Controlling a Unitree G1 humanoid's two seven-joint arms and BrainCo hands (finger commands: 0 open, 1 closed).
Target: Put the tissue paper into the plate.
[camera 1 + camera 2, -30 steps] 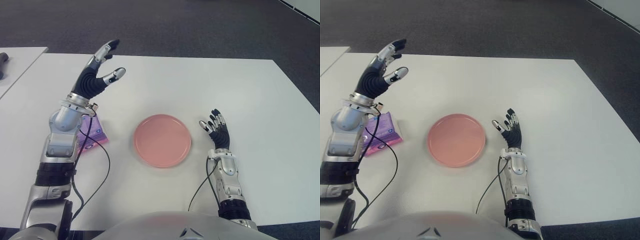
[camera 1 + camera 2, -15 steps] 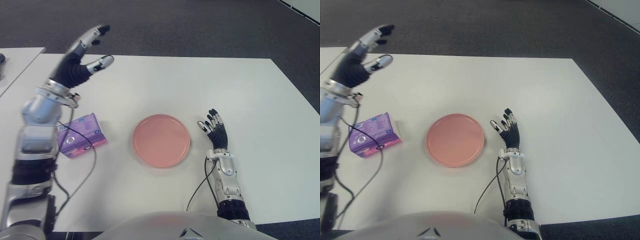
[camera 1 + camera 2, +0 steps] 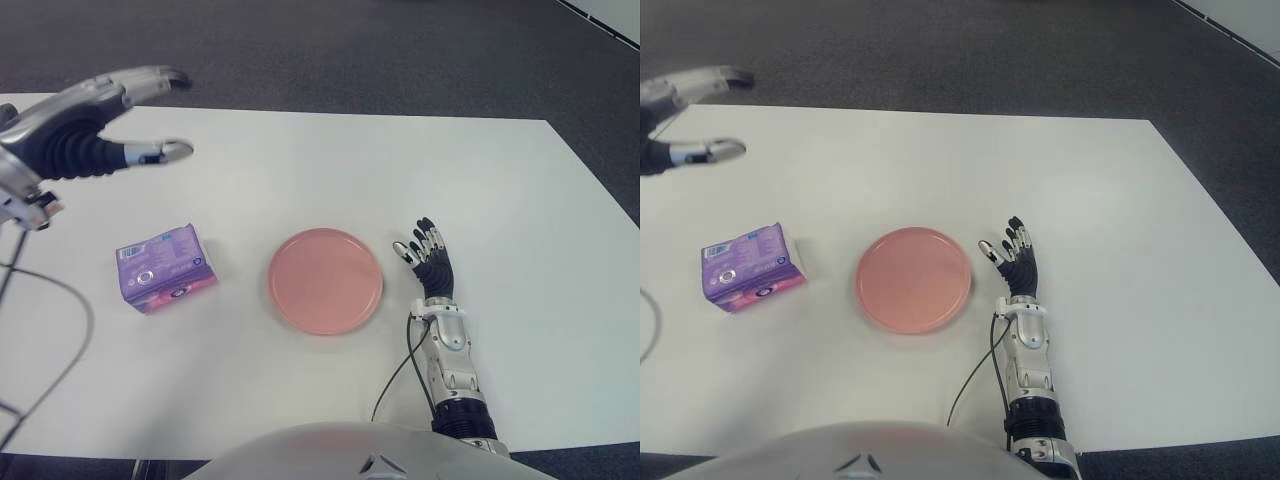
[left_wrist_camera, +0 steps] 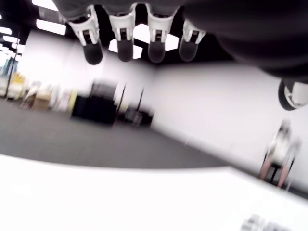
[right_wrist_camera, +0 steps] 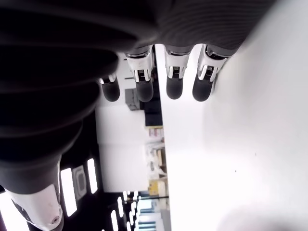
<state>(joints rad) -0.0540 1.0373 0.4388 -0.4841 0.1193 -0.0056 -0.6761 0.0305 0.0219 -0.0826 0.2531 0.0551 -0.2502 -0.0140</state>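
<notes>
The left hand (image 3: 85,135) is raised over the far left part of the white table (image 3: 300,170), its fingers (image 4: 124,36) stretched out straight and the thumb held apart below them, gripping nothing. In its wrist view the four fingertips point out over the room with only air beneath them. The tissue pack (image 3: 165,269), a small purple packet, lies flat on the table below this hand and nearer the robot's body, well apart from the fingers and not touched by them. The pink plate (image 3: 325,280) sits on the table to the right of the pack, with a strip of bare table between the two; nothing lies in it. The right hand (image 3: 429,263) shows just beside the plate on its right side, palm turned toward the plate, fingers (image 5: 174,78) spread loosely and pointing away from the robot, with nothing in its grasp. Its wrist view shows the same: straight fingers beside the bare white tabletop. The plate is thus between the two hands, close to the right one and farther from the left, while the pack is on the left hand's side of the plate. A dark cable (image 3: 395,380) runs from the right forearm down toward the robot's body.
</notes>
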